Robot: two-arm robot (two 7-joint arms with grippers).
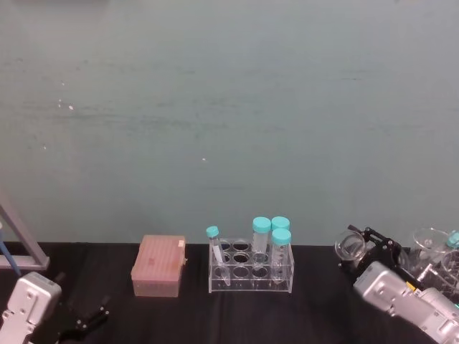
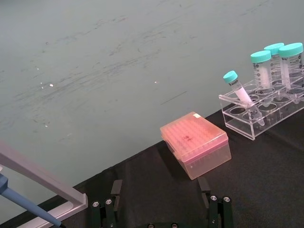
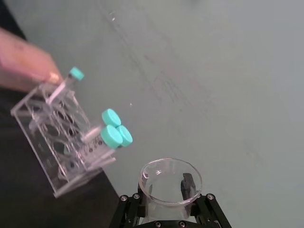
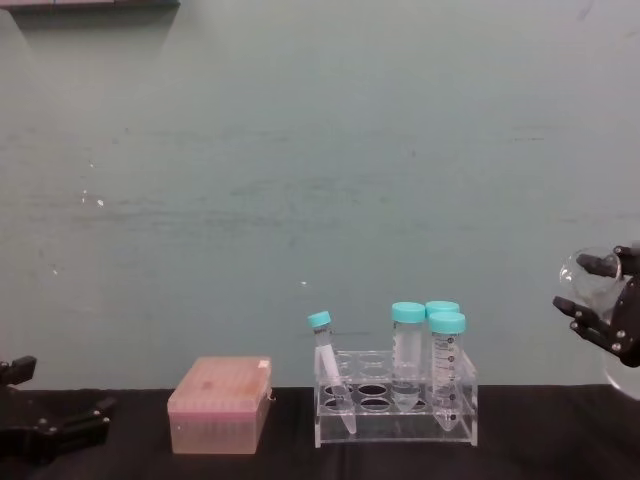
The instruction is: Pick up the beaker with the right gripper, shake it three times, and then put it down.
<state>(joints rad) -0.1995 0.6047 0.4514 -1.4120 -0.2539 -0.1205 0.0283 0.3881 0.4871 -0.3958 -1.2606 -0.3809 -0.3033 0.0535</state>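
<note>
Right arm mid-task, seen from the room. The right tool [image 3: 167,205] is clamped on the neck of the beaker [image 4: 585,280], 1 flat black jaw on each side of the glass just under the flared rim. That hold probably lets the flare act as a stop against slipping. The beaker hangs in the air at the robot's right, well above the black worktop [image 4: 540,440] and well apart from the tube rack [image 1: 251,271]. It is tipped off upright, with its mouth leaning toward the rack side. No liquid is evident inside. The height and the sideways clearance look chosen to give room for the 3 shakes without striking the rack. The lift appears done and the set-down is not yet done.

The left tool [image 2: 164,204] sits parked low at the robot's left, near the worktop, its 2 thin fingers spread wide and empty, out of the working arm's way.

The clear rack holds 4 teal-capped tubes [image 1: 261,233], 3 large ones upright and 1 small one slanted. A pink lidded box [image 1: 158,266] stands just to the left of the rack.

Faint graduation marks run down the large tubes, too small to read. No brand or label is legible anywhere.
</note>
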